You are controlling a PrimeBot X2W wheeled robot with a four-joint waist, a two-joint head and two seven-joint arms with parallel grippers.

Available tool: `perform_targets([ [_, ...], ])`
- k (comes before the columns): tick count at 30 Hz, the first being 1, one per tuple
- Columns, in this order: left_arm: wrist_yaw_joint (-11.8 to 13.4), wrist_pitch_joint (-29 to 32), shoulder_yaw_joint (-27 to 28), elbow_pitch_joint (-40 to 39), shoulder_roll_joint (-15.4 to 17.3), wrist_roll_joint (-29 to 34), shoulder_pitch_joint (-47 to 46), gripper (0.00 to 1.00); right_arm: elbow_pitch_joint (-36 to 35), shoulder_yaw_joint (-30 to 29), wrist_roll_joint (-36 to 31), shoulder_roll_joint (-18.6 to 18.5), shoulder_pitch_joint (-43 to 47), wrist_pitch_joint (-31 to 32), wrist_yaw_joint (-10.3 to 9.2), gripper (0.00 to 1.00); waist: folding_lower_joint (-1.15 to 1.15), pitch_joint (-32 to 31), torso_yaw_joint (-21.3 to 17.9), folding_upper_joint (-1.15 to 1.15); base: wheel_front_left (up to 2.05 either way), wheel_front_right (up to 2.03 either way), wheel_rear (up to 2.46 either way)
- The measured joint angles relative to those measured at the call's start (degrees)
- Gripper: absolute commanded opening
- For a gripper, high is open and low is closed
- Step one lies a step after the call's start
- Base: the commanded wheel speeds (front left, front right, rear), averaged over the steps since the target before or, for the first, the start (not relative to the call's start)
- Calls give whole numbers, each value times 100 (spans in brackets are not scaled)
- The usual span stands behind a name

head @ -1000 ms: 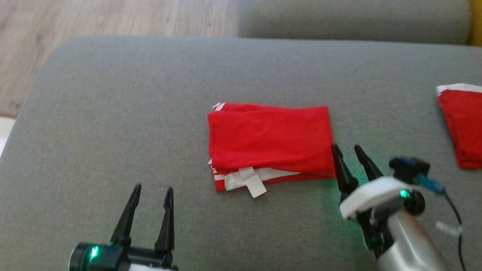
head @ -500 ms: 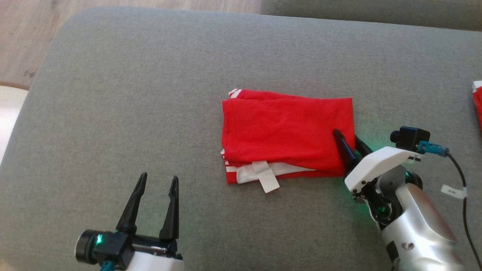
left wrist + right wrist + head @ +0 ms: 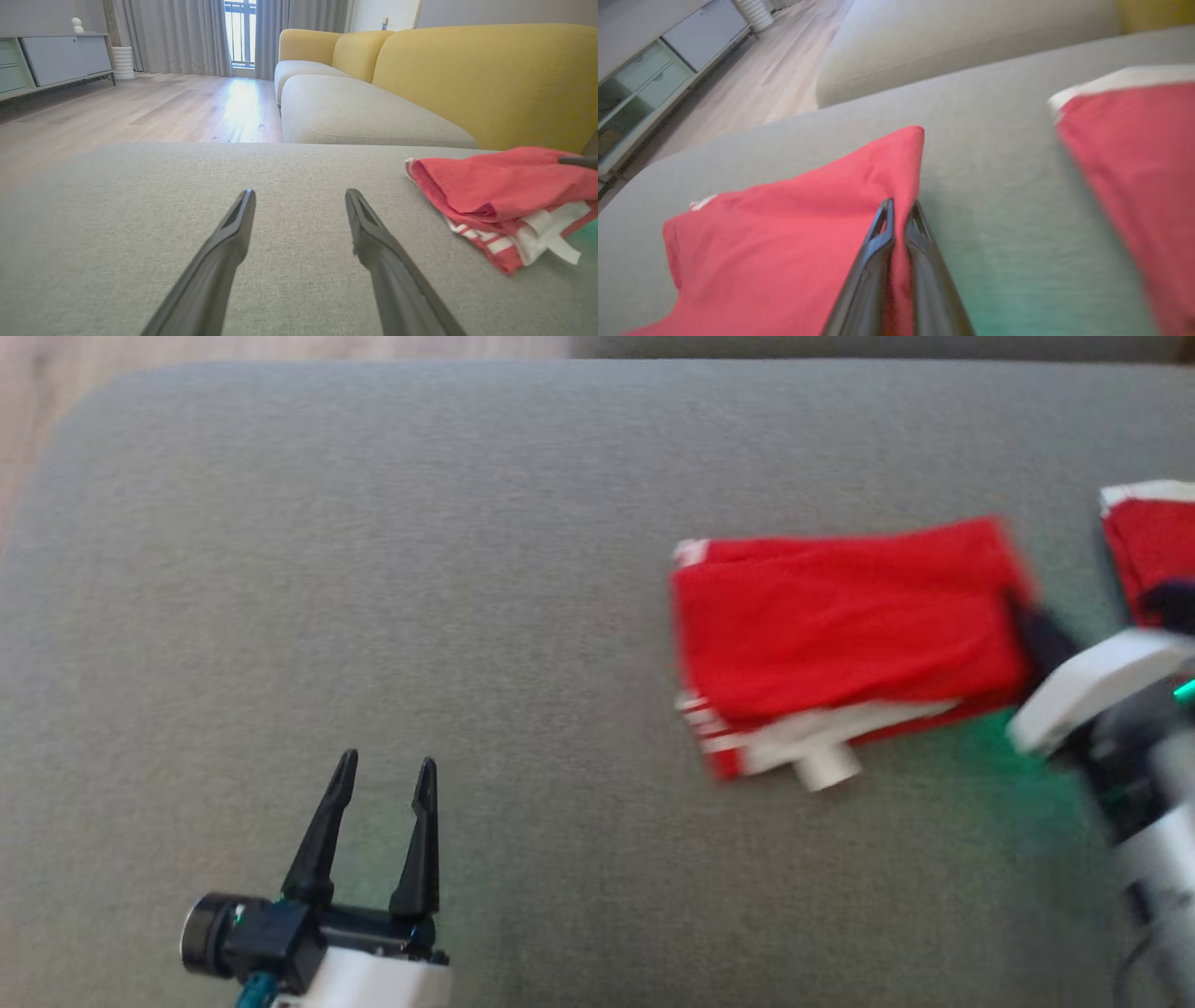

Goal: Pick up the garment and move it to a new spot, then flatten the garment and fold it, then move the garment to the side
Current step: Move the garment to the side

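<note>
Head view: folded garment (image 3: 840, 625) at 3 o'clock on cushion (image 3: 373, 523), R gripper (image 3: 899, 207) clamped on its right edge. L gripper (image 3: 383, 775) spread, empty, 7 o'clock. Est.: fold done; side placement, release remain.

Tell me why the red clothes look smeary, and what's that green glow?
Head view: motion blur smears the folded red garment and the right gripper, while the left gripper looks sharp; a green light tints the grey cushion near the right gripper. Left wrist view: crisp, with daylight from the window. Right wrist view: soft throughout.
</note>
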Motion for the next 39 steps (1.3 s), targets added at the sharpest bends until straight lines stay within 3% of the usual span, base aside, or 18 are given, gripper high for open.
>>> perform_targets([
  [9,-174,-1,26,15,-13,-125,-358,100,-772,-1092,-502,-1172,-510,693,0,0,1,342,-320,0,0,0,0],
  [13,-197,-1,163,19,-16,-240,-449,100,-1250,-1701,-809,-1402,-505,1126,0,0,0,462,-331,0,0,0,0],
  [14,-200,-1,180,27,-16,-253,-459,100,-1359,-1848,-905,-1425,-494,1206,0,39,1,481,-320,0,0,0,0],
  [15,-202,-1,182,40,-16,-280,-470,100,-1473,-1981,-1018,-1436,-476,1281,0,100,1,494,-307,0,0,0,0],
  [19,-246,-1,192,77,-18,-288,-563,100,-1991,-2490,-1577,-1343,-259,1319,0,100,0,474,-257,0,0,0,0],
  [23,-252,-1,190,116,-19,-286,-562,100,-2380,-2538,-2186,-826,69,1217,0,100,0,338,-213,0,0,0,0],
  [30,-241,-1,177,127,-19,-276,-508,100,-2421,-1639,-2395,323,709,684,0,100,-1,-82,-104,0,0,0,0],
  [35,-112,-1,152,157,-18,-227,-272,100,-1896,-1189,-2248,1070,1143,-136,0,100,-1,-489,12,0,0,0,0],
  [39,30,-1,83,210,-18,-236,29,100,-1458,-792,-2098,1423,1645,-1004,0,100,-1,-839,121,0,0,0,0],
])
